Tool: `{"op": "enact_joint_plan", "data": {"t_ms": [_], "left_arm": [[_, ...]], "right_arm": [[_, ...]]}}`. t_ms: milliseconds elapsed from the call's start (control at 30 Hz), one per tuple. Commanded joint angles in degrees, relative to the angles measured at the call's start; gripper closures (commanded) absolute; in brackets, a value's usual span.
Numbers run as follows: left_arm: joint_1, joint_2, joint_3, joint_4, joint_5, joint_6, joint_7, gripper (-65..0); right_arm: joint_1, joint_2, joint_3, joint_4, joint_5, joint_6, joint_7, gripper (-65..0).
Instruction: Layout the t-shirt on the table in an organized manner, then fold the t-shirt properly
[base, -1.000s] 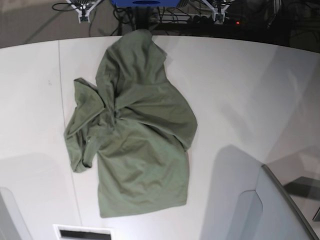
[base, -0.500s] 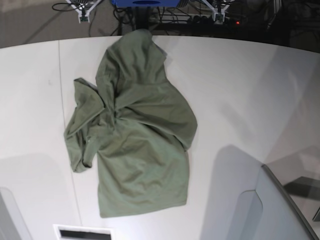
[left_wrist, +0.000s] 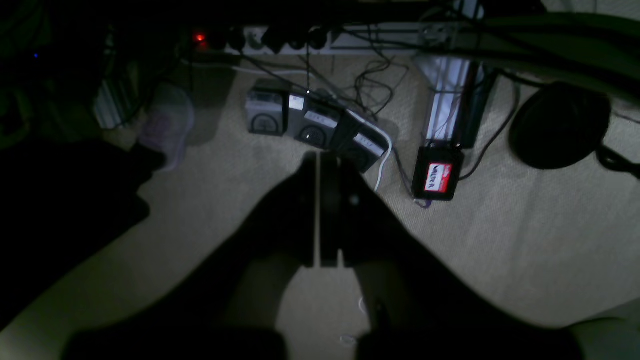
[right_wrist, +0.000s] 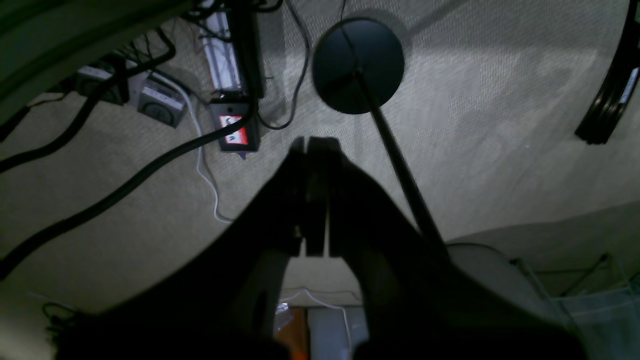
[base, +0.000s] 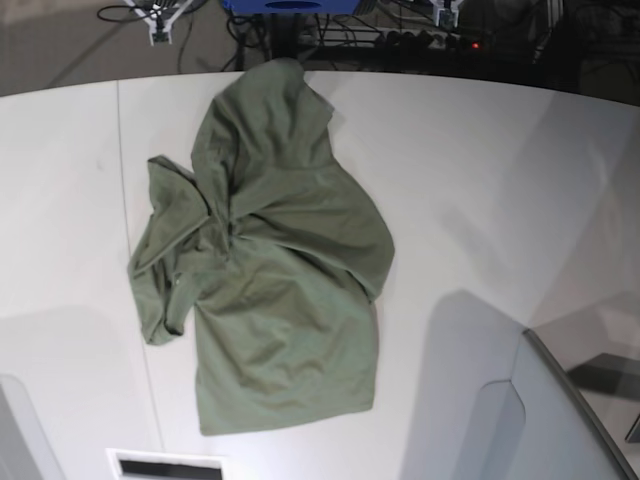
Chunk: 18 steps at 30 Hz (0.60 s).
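The t-shirt (base: 268, 260) lies crumpled near the middle of the white surface (base: 480, 180), its top bunched toward the far edge, one side twisted into folds on the base view's left, the hem lying flatter nearer the camera. Both arms hang off the surface over the carpet; the left fingers (left_wrist: 318, 210) and right fingers (right_wrist: 315, 195) are pressed together, holding nothing. To spread it well, pinch two outer corners of the hem, lift little, and pull apart evenly

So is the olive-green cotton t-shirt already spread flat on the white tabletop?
No, the olive-green t-shirt lies bunched and twisted on the white table, with folds overlapping.
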Motion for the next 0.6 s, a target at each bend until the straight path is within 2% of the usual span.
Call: {"op": "enact_joint_plan", "data": {"t_ms": [0,367,567], "left_arm": [[1.4,-0.7,0.0,1.4,0.0,0.3,-0.4,0.0],[9.1,-1.6,-0.6,11.5,-0.3,0.3,-0.4,0.0],[9.9,-1.8,-0.6,11.3,-0.4,0.3,-0.3,0.0]], "right_arm": [[-0.3,0.2,-0.1,-0.1,0.0,-0.2,0.2,0.0],[-0.3,0.2,-0.1,-0.2,0.0,-0.2,0.2,0.0],[-1.1,0.2,-0.1,0.1,0.0,-0.2,0.2,0.0]]}}
